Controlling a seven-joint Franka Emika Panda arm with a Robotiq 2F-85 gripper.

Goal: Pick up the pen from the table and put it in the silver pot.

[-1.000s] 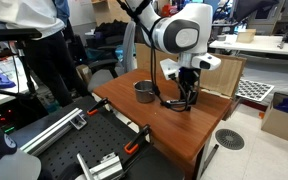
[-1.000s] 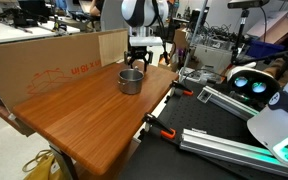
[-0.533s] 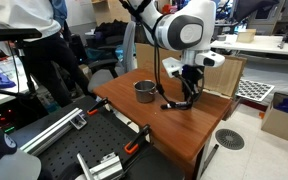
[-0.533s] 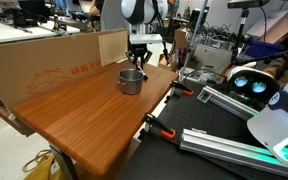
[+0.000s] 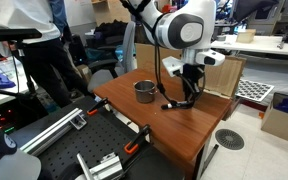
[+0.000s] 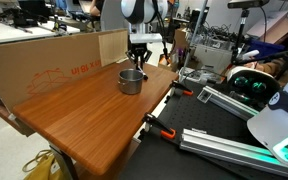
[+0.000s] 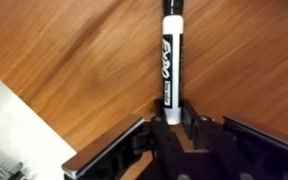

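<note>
Fig. 1. The Franka arm with its gripper (image 5: 189, 97) above the table (image 5: 179, 132), shown in both exterior views and the wrist view.

(a) Gripper state. In the wrist view the 2 fingers of the gripper (image 7: 172, 128) are pressed onto 1 end of the pen (image 7: 171, 60), which runs straight out from between them. Its whitish barrel carries black lettering and its far end is black. Only bare reddish-brown table top (image 7: 74, 50) lies under it.

(b) Position of the pen. In an exterior view the pen (image 5: 176, 103) hangs slanted from the fingers, just beside the silver pot (image 5: 144, 92) and outside its rim. Whether its tip touches the wood cannot be told. In an exterior view the gripper (image 6: 139, 64) stands close behind the silver pot (image 6: 131, 82), whose open mouth faces up.

(c) Surroundings. A cardboard wall (image 6: 49, 68) lines 1 long edge of the table (image 6: 84, 125), near the pot. A cardboard box (image 5: 227, 75) stands at the table's far side. Orange-handled clamps (image 6: 165, 129) grip the table edge. A person in dark trousers (image 5: 46, 55) stands well apart from the table. Metal rails (image 5: 54, 125) lie on the black board beside the table, and a round grey disc (image 5: 230, 139) rests beside a table leg
</note>
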